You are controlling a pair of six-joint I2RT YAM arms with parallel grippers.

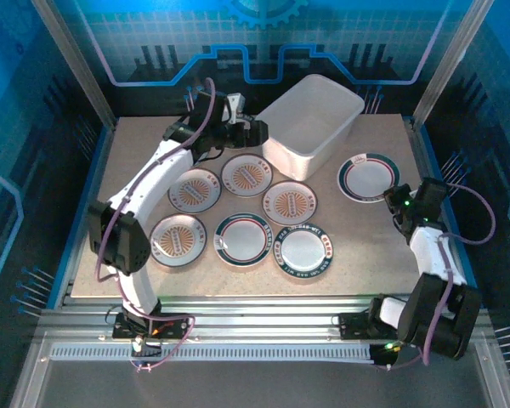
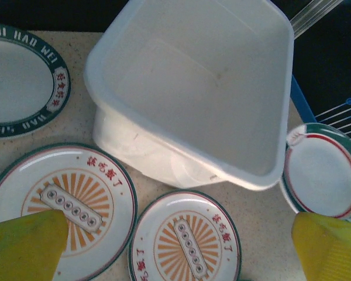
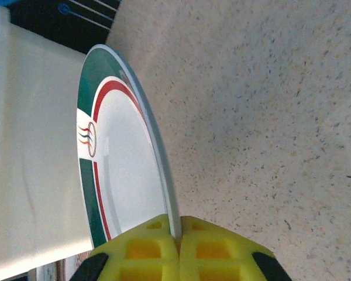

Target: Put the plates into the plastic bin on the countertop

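The white plastic bin [image 1: 310, 123] stands empty at the back of the beige countertop [image 1: 357, 246]. Several plates lie flat in front of it, some with orange sunburst centres [image 1: 246, 174] and some with green rims [image 1: 244, 239]. My left gripper [image 1: 242, 129] hovers open beside the bin's left corner, its yellow fingers [image 2: 23, 246] spread wide above a sunburst plate [image 2: 184, 237]. My right gripper [image 1: 398, 204] is shut on the near rim of a green-and-red rimmed plate [image 3: 123, 170] right of the bin, the rim pinched between the pads [image 3: 176, 234].
Blue edges and metal rails frame the countertop. The bin [image 2: 199, 88] sits at an angle, and another green-rimmed plate [image 2: 17, 79] lies to its side. Bare countertop [image 3: 269, 117] stretches beside the held plate.
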